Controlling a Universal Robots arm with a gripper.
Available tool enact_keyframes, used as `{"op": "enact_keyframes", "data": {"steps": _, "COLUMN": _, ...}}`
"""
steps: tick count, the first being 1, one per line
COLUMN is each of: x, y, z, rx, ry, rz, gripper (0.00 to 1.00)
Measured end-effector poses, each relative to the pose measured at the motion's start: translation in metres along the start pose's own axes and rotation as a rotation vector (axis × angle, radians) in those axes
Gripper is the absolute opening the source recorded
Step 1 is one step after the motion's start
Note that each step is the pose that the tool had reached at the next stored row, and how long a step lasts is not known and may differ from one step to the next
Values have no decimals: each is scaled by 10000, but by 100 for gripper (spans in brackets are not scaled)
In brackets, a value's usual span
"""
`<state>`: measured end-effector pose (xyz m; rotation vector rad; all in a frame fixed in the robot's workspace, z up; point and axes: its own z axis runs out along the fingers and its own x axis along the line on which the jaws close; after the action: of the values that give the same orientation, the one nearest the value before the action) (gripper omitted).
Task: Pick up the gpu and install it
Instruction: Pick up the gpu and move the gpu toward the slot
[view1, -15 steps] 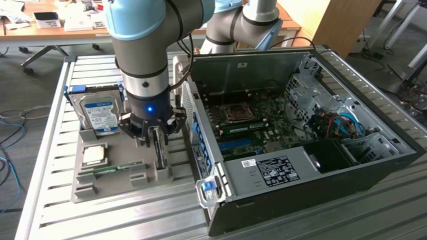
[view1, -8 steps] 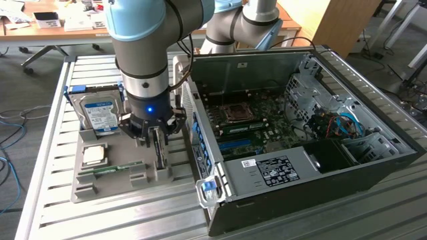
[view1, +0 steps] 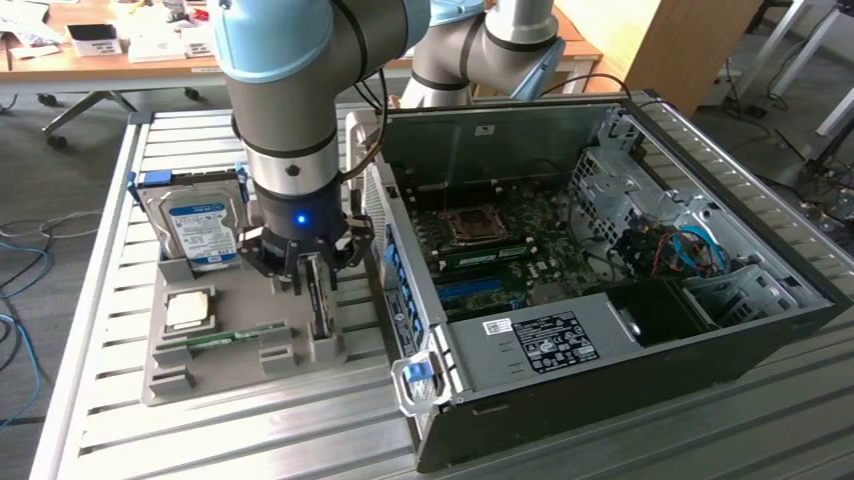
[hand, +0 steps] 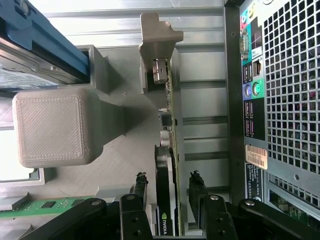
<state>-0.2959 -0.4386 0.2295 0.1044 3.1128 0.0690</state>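
The gpu (view1: 320, 310) stands on edge in a slot of the grey holder tray (view1: 174, 385), beside the open computer case (view1: 747, 330). My gripper (view1: 311, 268) hangs straight down over it. In the wrist view the gpu (hand: 172, 125) runs away from the camera as a thin card with a green edge, a black cooler and a metal bracket at its far end. My gripper (hand: 169, 184) is open and straddles the card. One black fingertip (hand: 141, 182) sits on each side, with a small gap to the card on either side.
The tray also carries a blue-labelled hard drive (view1: 198, 225), a CPU (view1: 187, 308) and a green RAM stick (view1: 227, 338). The case lies open with its motherboard (view1: 494, 250) exposed. Its perforated rear panel (hand: 290, 100) stands close beside the card. A grey tray block (hand: 50, 127) rises on the other side.
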Motion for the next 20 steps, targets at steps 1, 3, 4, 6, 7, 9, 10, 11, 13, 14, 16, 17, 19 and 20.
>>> {"op": "enact_keyframes", "data": {"steps": 1, "x": 0, "y": 0, "z": 0, "rx": 0, "ry": 0, "rz": 0, "gripper": 47}}
{"op": "enact_keyframes", "data": {"steps": 3, "x": 0, "y": 0, "z": 0, "rx": 0, "ry": 0, "rz": 0, "gripper": 47}}
{"op": "enact_keyframes", "data": {"steps": 4, "x": 0, "y": 0, "z": 0, "rx": -1, "ry": 0, "rz": 0, "gripper": 47}}
{"op": "enact_keyframes", "data": {"steps": 6, "x": 0, "y": 0, "z": 0, "rx": 0, "ry": 0, "rz": 0, "gripper": 47}}
{"op": "enact_keyframes", "data": {"steps": 7, "x": 0, "y": 0, "z": 0, "rx": 0, "ry": 1, "rz": 0, "gripper": 47}}
{"op": "enact_keyframes", "data": {"steps": 9, "x": 0, "y": 0, "z": 0, "rx": 0, "ry": 0, "rz": 0, "gripper": 47}}
{"op": "enact_keyframes", "data": {"steps": 10, "x": 0, "y": 0, "z": 0, "rx": 0, "ry": 0, "rz": 0, "gripper": 46}}
{"op": "enact_keyframes", "data": {"steps": 11, "x": 0, "y": 0, "z": 0, "rx": 0, "ry": 0, "rz": 0, "gripper": 46}}
{"op": "enact_keyframes", "data": {"steps": 13, "x": 0, "y": 0, "z": 0, "rx": 0, "ry": 0, "rz": 0, "gripper": 39}}
{"op": "enact_keyframes", "data": {"steps": 14, "x": 0, "y": 0, "z": 0, "rx": 0, "ry": 0, "rz": 0, "gripper": 39}}
{"op": "enact_keyframes", "data": {"steps": 16, "x": 0, "y": 0, "z": 0, "rx": 0, "ry": 0, "rz": 0, "gripper": 39}}
{"op": "enact_keyframes", "data": {"steps": 17, "x": 0, "y": 0, "z": 0, "rx": 0, "ry": 0, "rz": 0, "gripper": 39}}
{"op": "enact_keyframes", "data": {"steps": 19, "x": 0, "y": 0, "z": 0, "rx": 0, "ry": 0, "rz": 0, "gripper": 39}}
{"op": "enact_keyframes", "data": {"steps": 20, "x": 0, "y": 0, "z": 0, "rx": -1, "ry": 0, "rz": 0, "gripper": 39}}
